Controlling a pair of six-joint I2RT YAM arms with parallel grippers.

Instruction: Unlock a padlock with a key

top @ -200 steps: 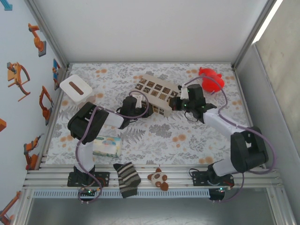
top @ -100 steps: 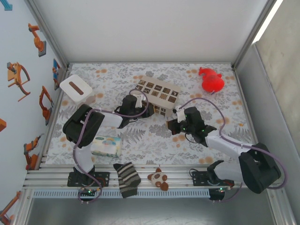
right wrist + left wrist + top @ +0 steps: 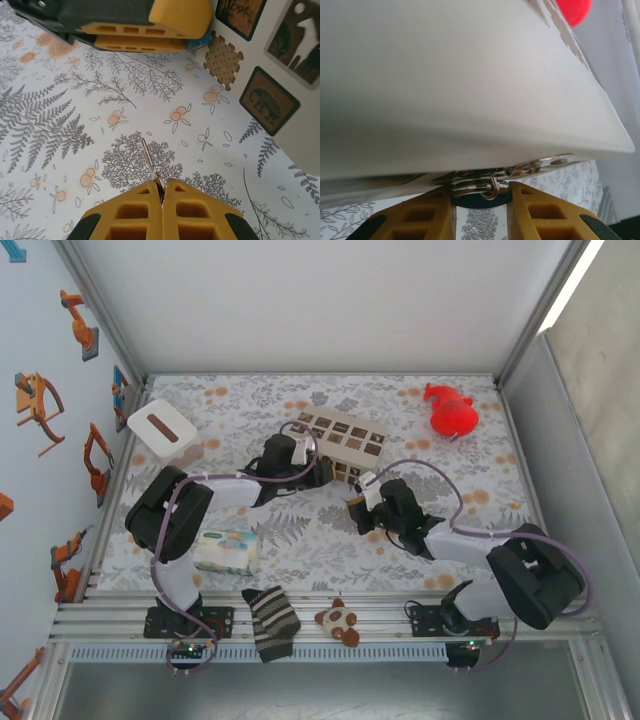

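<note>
Padlock (image 3: 482,196) — in left jaws — sits beside patterned box (image 3: 345,435); right jaws pinch key (image 3: 149,159).

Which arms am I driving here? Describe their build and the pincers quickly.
The left arm and right arm have white links, chunky black joint housings and looping purple cable. The left pincer and right pincer have yellow-orange fingers with rectangular pockets.

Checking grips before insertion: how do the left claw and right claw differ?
The left claw grips the small padlock, its jaws held apart by it; the right claw is pinched fully shut on a thin key. The left claw sits right against the patterned box; the right claw hangs over bare tablecloth, apart from the box. Both have yellow fingers.
</note>
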